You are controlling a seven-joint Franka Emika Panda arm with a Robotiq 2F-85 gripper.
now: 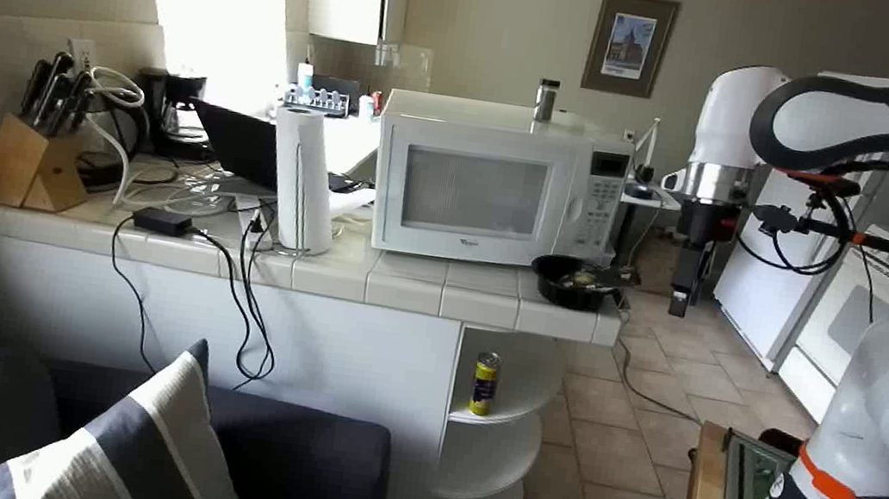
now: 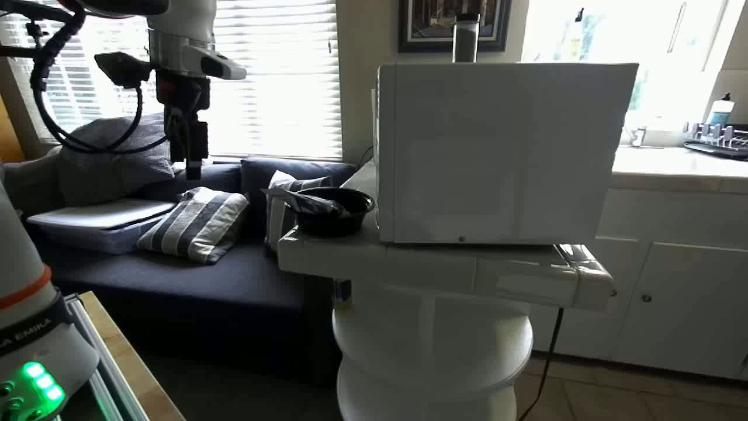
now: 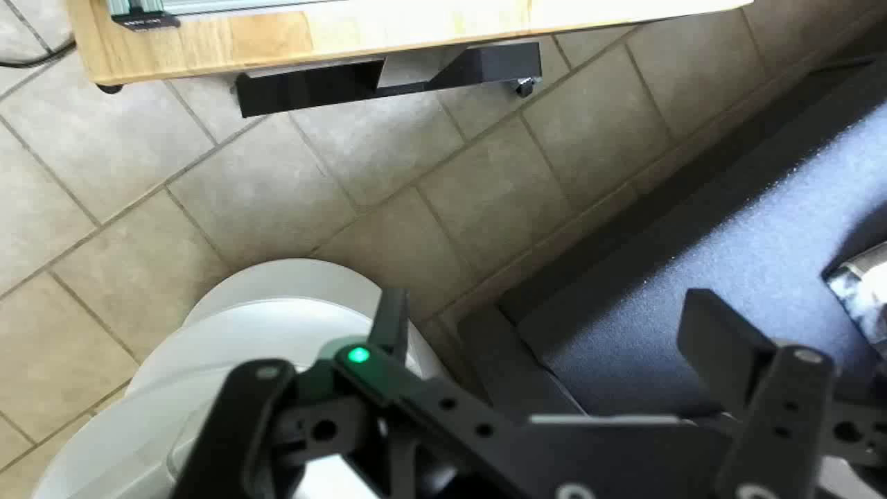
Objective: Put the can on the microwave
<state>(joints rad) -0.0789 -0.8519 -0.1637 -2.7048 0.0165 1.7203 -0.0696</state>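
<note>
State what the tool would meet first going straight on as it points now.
Probably the tiled floor: the tool points down beside the counter, though depth is unclear and the sofa could come first.

In an exterior view appear one yellow can (image 1: 485, 384), one microwave (image 1: 474, 193), two framed pictures (image 1: 630, 46), three shelves (image 1: 489, 460) (and one knife block (image 1: 38, 166)).
</note>
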